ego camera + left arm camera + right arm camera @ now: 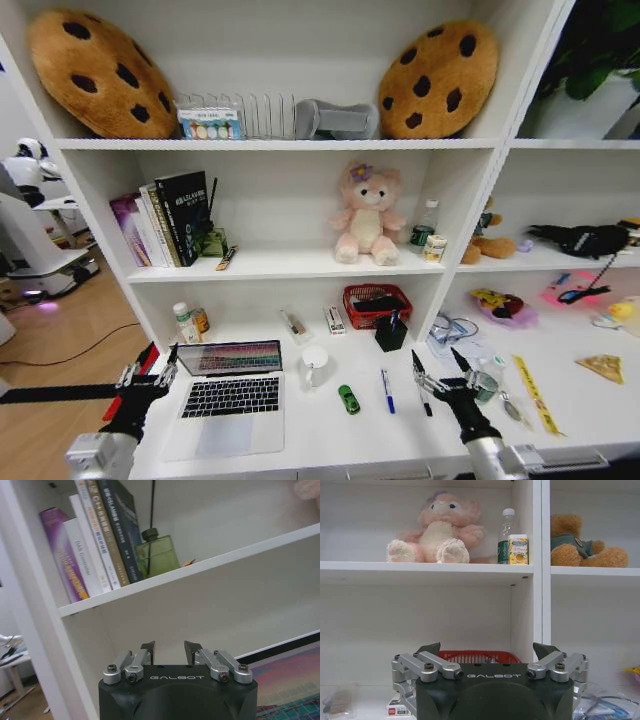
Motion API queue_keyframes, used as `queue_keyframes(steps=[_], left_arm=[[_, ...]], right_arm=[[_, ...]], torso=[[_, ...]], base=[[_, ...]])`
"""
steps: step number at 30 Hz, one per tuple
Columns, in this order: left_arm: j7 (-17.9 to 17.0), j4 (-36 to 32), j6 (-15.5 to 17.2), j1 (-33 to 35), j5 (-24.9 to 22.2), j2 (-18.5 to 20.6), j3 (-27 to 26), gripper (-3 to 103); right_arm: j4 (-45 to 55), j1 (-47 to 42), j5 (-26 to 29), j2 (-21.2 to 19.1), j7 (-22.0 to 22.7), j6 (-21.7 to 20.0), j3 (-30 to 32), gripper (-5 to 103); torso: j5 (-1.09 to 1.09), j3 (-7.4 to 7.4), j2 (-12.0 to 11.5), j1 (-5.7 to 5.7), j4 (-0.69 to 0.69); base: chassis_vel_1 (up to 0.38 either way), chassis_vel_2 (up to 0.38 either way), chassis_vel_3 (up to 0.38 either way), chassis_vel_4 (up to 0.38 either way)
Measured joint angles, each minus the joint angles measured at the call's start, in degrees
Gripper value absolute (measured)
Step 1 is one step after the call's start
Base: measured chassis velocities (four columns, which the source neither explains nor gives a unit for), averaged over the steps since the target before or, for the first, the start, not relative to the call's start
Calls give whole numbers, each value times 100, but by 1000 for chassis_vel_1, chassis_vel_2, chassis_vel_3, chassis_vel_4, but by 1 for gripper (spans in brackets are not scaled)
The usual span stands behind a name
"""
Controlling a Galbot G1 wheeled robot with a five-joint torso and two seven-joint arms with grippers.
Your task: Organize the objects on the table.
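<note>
An open silver laptop sits at the left of the white table. To its right stand a white cup, a tiny green toy, a blue pen and a black pen. A yellow ruler lies further right, and small bottles stand behind the laptop. My left gripper hovers partly open, closing, beside the laptop's left edge, holding nothing. My right gripper hangs wide open and empty above the black pen.
A red basket and a black box stand at the back of the table. The shelves above hold books, a green bottle, a pink plush and cookie cushions. More clutter lies at the far right.
</note>
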Motion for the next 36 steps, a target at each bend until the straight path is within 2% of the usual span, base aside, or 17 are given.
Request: queue_keyframes(steps=[2, 3, 6, 9, 11, 12, 14, 17, 18, 20, 21, 23, 24, 26, 33, 36], left_arm=[[-14, 107, 133, -117, -183, 656, -3, 25], [-14, 107, 133, -117, -183, 656, -3, 25], [-20, 231, 252, -201, -517, 1365, -40, 9], [-20, 266, 278, -207, -653, 1567, -62, 4], [-1, 348, 290, -139, -879, 2024, -80, 1], [-1, 348, 290, -139, -879, 2024, -80, 1], [66, 419, 288, -51, -1069, 2603, -96, 0], [84, 470, 286, -58, -1131, 2789, -95, 0], [114, 593, 283, -132, -1263, 3121, -63, 0], [160, 732, 283, -271, -1485, 3500, -22, 0], [160, 732, 283, -271, -1485, 3500, -22, 0], [284, 878, 262, -431, -1837, 3997, -11, 0], [284, 878, 262, -431, -1837, 3997, -11, 0], [393, 953, 234, -466, -2022, 4255, -11, 0], [557, 1064, 180, -479, -2145, 4545, 23, 0], [821, 1226, 58, -546, -2161, 5035, 165, 0]], right_arm=[[-64, -48, -71, 93, 9, 72, -6, 100], [-64, -48, -71, 93, 9, 72, -6, 100], [-156, -62, -156, 252, 36, 129, -41, 100], [-176, -61, -190, 303, 44, 138, -53, 100], [-190, -80, -263, 378, 51, 147, -96, 100], [-190, -80, -263, 378, 51, 147, -96, 100], [-209, -95, -365, 472, 66, 151, -135, 100], [-210, -103, -375, 501, 73, 151, -140, 100], [-210, -127, -390, 541, 81, 155, -142, 100], [-209, -175, -409, 578, 88, 185, -137, 100], [-209, -175, -409, 578, 88, 185, -137, 100], [-211, -256, -423, 613, 104, 245, -106, 100], [-211, -256, -423, 613, 104, 245, -106, 100], [-224, -287, -437, 629, 115, 278, -88, 100], [-226, -311, -446, 644, 130, 303, -66, 100], [-207, -337, -457, 655, 157, 321, -29, 100]], torso=[[1, 0, 0, 0, -2], [1, 0, 0, 0, -2], [1, 0, 0, 0, 1], [1, 0, 0, 0, 0], [0, 0, 0, 0, 0], [0, 0, 0, 0, 0], [2, 0, 0, 0, 1], [2, 0, 0, 0, -1], [1, 0, 0, 0, -1], [1, 0, -1, 0, -1], [1, 0, -1, 0, -1], [1, 0, -1, 1, -2], [1, 0, -1, 1, -2], [2, 0, 0, 0, -2], [2, 1, -1, 0, 1], [1, 0, -1, 0, 0]], base=[[0, 0, 0, 0], [0, 0, 0, 0], [0, 0, 0, 0], [0, 0, 0, 0], [0, 0, 0, 0], [0, 0, 0, 0], [0, 0, 0, 0], [0, 0, 0, 0], [0, 0, 0, 0], [0, 0, 0, 0], [0, 0, 0, 0], [0, 0, 0, 0], [0, 0, 0, 0], [0, 0, 0, 0], [0, 0, 0, 0], [0, 0, 0, 0]])
